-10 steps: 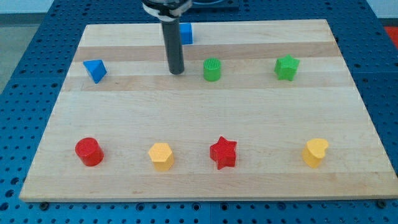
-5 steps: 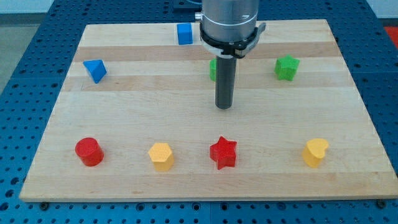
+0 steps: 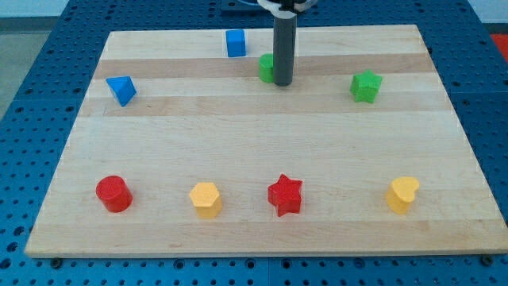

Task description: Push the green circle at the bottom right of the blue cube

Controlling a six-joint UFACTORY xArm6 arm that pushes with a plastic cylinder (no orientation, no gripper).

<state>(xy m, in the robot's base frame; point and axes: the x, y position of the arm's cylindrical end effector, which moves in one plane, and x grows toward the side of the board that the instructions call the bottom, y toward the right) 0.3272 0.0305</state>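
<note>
The green circle [image 3: 267, 67] sits near the view's top, partly hidden behind my rod. The blue cube [image 3: 235, 43] stands up and to the left of it, a short gap apart. My tip [image 3: 283, 81] rests on the board against the green circle's lower right side.
A green star [image 3: 366, 86] lies to the right of my tip. A blue triangular block [image 3: 121, 90] is at the left. Along the bottom stand a red cylinder [image 3: 113, 193], a yellow hexagon [image 3: 205, 199], a red star [image 3: 285, 195] and a yellow heart [image 3: 402, 195].
My tip went from left of the green circle, down below it, then back up against its lower right. The green circle has slid up and slightly left, closer to the blue cube.
</note>
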